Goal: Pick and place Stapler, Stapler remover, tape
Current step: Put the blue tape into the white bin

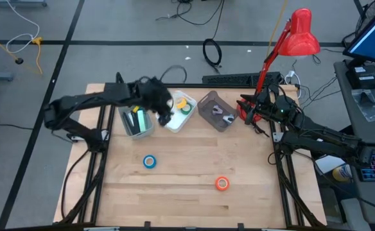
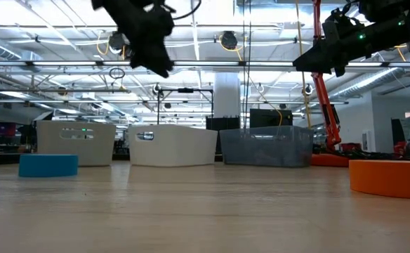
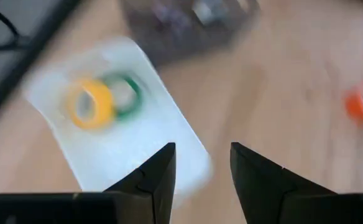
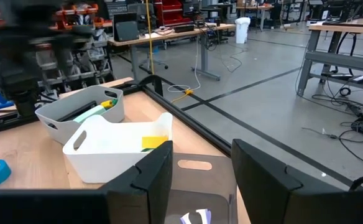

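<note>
Tape rolls: from above, the blue tape [image 1: 149,162] and orange tape [image 1: 222,183] lie on bare wooden table [image 1: 194,192] toward its near edge; the yellow tape [image 1: 181,102] and green tape [image 1: 186,108] sit in the white bin [image 1: 178,120] at the far edge. Low view: smooth plastic bins line that edge. Wrist views: left gripper [image 3: 202,163] hangs released above the white bin; right gripper [image 4: 201,163] is released over the grey bin [image 4: 197,177].

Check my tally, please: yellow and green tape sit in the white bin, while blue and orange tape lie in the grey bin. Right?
Not quite. Yellow tape and green tape are in the white bin, but blue tape and orange tape lie on the bare table, not in the grey bin. The high view shows it.
</note>
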